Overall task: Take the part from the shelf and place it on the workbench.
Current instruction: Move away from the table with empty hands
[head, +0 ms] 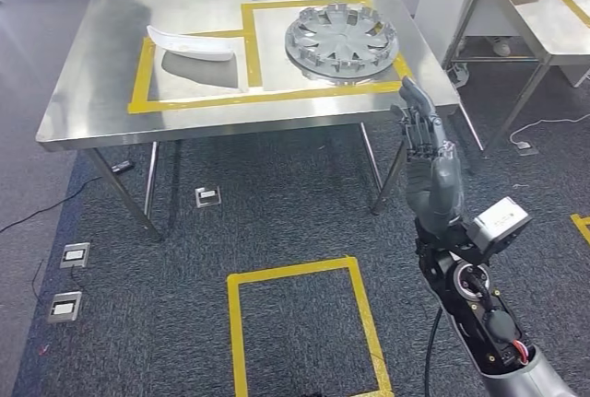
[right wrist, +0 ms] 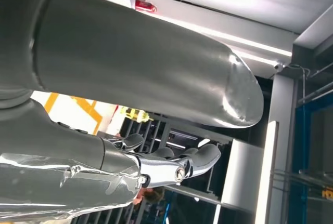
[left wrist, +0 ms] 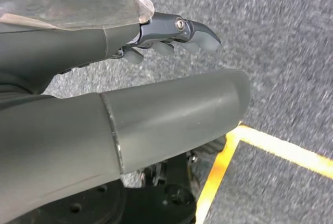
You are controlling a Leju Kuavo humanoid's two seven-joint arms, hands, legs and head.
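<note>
I stand facing the steel bench (head: 98, 111), and my right hand (head: 426, 153) is raised in front of me by its near right corner, fingers stretched out and a little apart, holding nothing. My left hand (left wrist: 117, 115) hangs low over grey carpet and a yellow floor line (left wrist: 282, 148), its fingers extended with nothing between them. The parts lie on the bench inside yellow tape outlines: one round grey wheel cover (head: 341, 40) in the right-hand outline and one long white curved trim piece (head: 189, 44) in the left-hand one, well apart from each other. So I count two parts on the bench, two taped bays there, and one more yellow taped square (head: 306, 323) on the floor ahead of my feet. Judging from how things lie, the placing looks done for these two, and which of them is the task's own part I cannot tell. The wheel cover looks like thin moulded plastic: light, fairly stiff, broad and awkward for one hand, with a smooth face that could slip; I would take it by the rim, thumb on top and fingers hooked under the edge or through a spoke opening. The white trim looks light and somewhat flexible, best gripped near its middle so the ends do not sag or twist.
</note>
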